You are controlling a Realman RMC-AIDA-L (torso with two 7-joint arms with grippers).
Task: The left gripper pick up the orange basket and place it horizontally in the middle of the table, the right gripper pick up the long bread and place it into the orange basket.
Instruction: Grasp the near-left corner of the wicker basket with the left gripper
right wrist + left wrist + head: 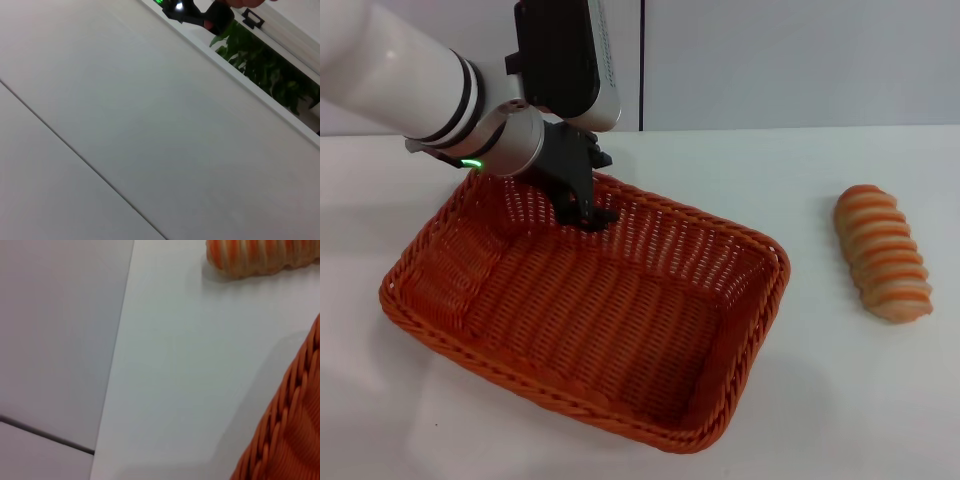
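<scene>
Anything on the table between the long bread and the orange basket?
Nothing visible. The long bread lies on bare table to the right of the orange basket. The basket's inside is empty; only the left gripper sits at its far rim.

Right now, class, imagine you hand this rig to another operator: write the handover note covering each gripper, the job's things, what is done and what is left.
Left gripper: at the far rim of the orange basket, jaws still closing on it.
Right gripper: not in the head view.
The basket sits on the table at a slant, left of centre, empty.
The long bread lies on the table to the robot's right of the basket, apart from it.
Done: left gripper brought to the basket's rim.
Left: finish the grip, square the basket in the middle and release it; right gripper fetches the bread and puts it in.
</scene>
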